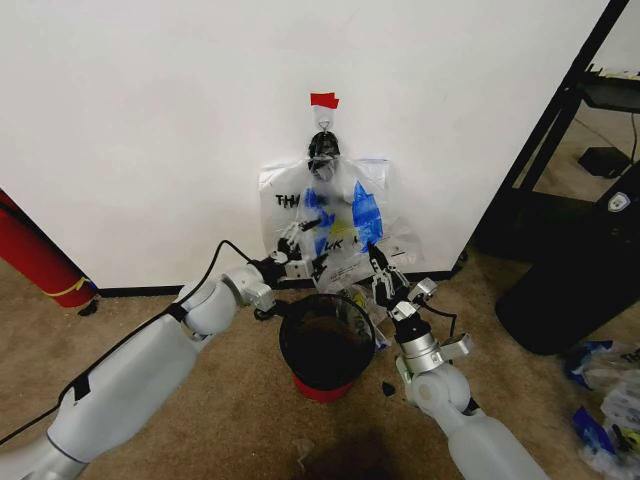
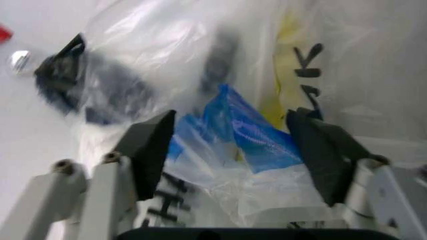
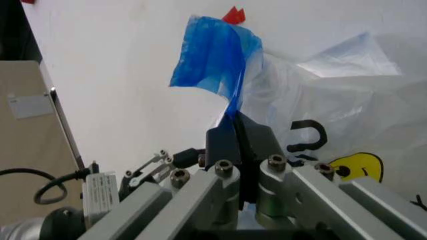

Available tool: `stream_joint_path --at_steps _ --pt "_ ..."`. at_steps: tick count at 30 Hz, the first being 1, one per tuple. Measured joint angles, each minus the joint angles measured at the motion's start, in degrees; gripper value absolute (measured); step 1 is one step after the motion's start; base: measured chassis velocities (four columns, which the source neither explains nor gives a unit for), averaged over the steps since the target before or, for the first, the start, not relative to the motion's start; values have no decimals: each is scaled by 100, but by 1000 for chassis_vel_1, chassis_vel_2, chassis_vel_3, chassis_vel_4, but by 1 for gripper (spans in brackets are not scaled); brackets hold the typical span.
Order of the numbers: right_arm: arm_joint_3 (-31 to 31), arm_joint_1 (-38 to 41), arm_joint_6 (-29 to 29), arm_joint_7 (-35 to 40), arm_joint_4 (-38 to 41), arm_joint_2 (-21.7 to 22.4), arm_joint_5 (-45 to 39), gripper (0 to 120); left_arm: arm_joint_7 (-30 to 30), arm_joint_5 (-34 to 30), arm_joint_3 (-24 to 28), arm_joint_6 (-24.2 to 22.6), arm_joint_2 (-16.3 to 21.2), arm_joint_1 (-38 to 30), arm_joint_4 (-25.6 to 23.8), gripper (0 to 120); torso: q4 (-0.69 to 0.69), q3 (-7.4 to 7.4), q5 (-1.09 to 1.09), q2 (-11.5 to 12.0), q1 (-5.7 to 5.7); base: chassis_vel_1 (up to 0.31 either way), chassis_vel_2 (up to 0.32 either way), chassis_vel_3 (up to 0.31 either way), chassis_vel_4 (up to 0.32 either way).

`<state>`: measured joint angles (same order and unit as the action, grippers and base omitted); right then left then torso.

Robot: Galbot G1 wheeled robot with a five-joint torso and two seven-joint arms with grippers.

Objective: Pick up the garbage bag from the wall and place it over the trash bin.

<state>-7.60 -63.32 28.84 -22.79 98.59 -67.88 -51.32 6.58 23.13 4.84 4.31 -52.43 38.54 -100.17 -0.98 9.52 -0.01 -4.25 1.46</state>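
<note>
The garbage bag [image 1: 335, 215], whitish with black lettering, a yellow face and blue patches, hangs on the white wall [image 1: 150, 120] under a small hook [image 1: 323, 122] and red tape [image 1: 324, 100]. A black knot [image 1: 323, 150] sits at its top. Below it stands the round black trash bin [image 1: 327, 340] on its red base. My left gripper [image 1: 300, 252] is open at the bag's lower left, its fingers [image 2: 150, 150] spread around the crumpled blue plastic [image 2: 247, 132]. My right gripper [image 3: 237, 125] is shut on a blue edge of the bag [image 3: 213, 60], at the bag's lower right [image 1: 383, 268].
A long red cylinder [image 1: 40, 255] leans at the wall's left. A black shelf frame [image 1: 560, 120] and a dark bulky object [image 1: 570, 290] stand to the right. Loose plastic bags [image 1: 605, 400] lie on the carpet at far right.
</note>
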Motion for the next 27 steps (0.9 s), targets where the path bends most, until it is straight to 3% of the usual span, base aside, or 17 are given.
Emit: stream_joint_path --at_steps 7,18,27 --pt "19 -9 1 7 -21 -14 53 0 -467 -159 -65 -254 -60 230 -56 39 0 0 0 0 0 0 0 0 0" --pt "-30 -99 0 25 46 -3 81 0 -395 -158 -126 -424 8 261 -95 1 0 0 0 0 0 0 0 0 0" --pt "-119 -206 0 26 110 -3 122 0 -477 -373 -339 -473 -8 484 -172 0 0 0 0 0 0 0 0 0 0"
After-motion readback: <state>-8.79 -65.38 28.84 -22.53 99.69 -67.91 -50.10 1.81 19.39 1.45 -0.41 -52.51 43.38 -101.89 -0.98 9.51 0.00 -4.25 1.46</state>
